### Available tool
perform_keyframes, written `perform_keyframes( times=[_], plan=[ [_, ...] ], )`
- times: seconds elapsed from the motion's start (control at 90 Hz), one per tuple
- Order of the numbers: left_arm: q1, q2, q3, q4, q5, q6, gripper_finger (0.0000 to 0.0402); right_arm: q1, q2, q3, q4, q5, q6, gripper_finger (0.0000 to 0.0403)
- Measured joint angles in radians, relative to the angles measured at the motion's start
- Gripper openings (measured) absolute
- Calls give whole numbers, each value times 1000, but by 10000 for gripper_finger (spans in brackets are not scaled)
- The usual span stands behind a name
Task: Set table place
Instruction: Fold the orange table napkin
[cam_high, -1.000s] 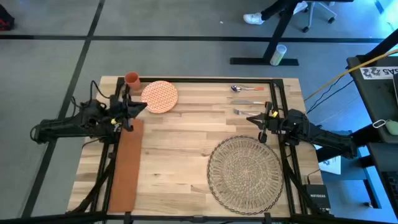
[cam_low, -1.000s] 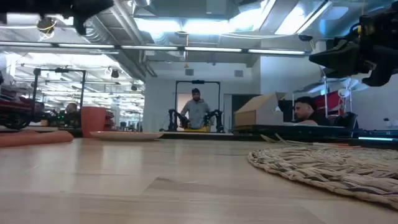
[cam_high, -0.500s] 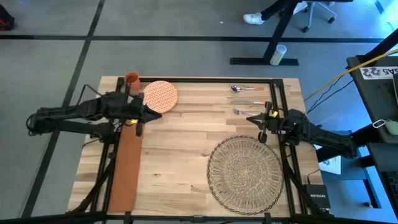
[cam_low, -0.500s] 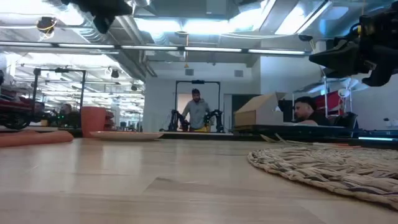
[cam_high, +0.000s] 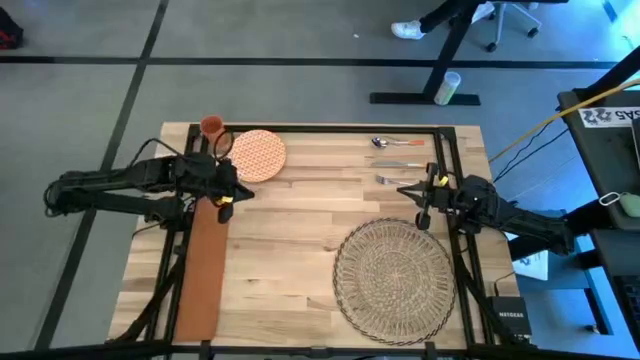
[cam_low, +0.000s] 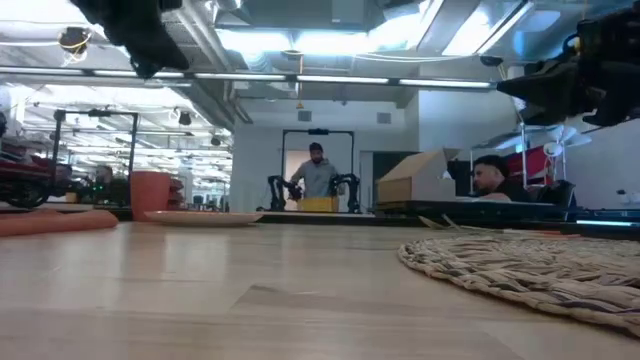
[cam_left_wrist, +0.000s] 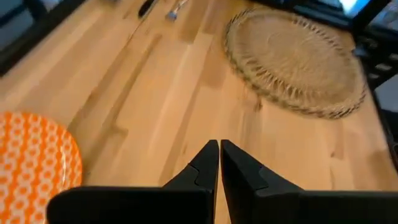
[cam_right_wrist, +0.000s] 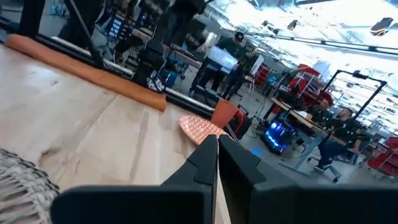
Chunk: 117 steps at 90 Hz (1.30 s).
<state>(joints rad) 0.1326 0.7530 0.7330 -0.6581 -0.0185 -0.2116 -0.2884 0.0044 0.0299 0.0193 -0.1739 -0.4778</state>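
Note:
The woven straw place mat (cam_high: 394, 279) lies flat on the wooden table (cam_high: 300, 230) at the near right; it also shows in the left wrist view (cam_left_wrist: 295, 59) and the low view (cam_low: 540, 265). My left gripper (cam_high: 236, 189) hovers shut above the table's left part, near the orange-patterned plate (cam_high: 257, 155). My right gripper (cam_high: 408, 190) hovers shut above the table, just beyond the mat's far edge. Neither holds anything.
An orange cup (cam_high: 212, 126) stands at the far left corner beside the plate. A rust-orange napkin (cam_high: 203, 265) lies along the left side. Cutlery (cam_high: 398, 160) lies at the far right. Black frame rails (cam_high: 320, 130) run along the table's edges. People stand in the room beyond.
My left gripper first swung toward the table's right, past the plate's near edge, then drew back a little toward the left. My right gripper has kept still. The mat, plate and napkin have not moved.

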Motion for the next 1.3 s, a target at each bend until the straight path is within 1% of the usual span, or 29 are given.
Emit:
perform_keyframes(
  times=[0.189,0.344,0.5,0.622,0.722,0.811,0.911,1.133,1.3],
  plan=[
    [0,61,0,-71,-8,-22,0,0,0,0,70,-2,23,1],
    [0,123,0,-212,-8,-39,0,0,0,0,148,-5,31,1],
    [-1,183,-3,-360,-15,-87,0,0,0,0,167,-52,32,1],
    [-14,229,-8,-390,-50,-143,0,0,7,0,165,-55,32,1],
    [-24,276,-8,-415,-59,-154,0,0,10,0,151,-65,34,1],
    [-29,323,-8,-444,-77,-177,0,0,37,0,123,-82,35,1],
    [-31,375,-8,-474,-107,-231,0,0,78,6,132,-82,35,1],
    [-31,496,-8,-571,-119,-318,0,0,166,87,120,-81,2,1],
    [-44,595,-8,-559,-117,-335,0,0,217,144,52,-81,-28,1]
  ],
)
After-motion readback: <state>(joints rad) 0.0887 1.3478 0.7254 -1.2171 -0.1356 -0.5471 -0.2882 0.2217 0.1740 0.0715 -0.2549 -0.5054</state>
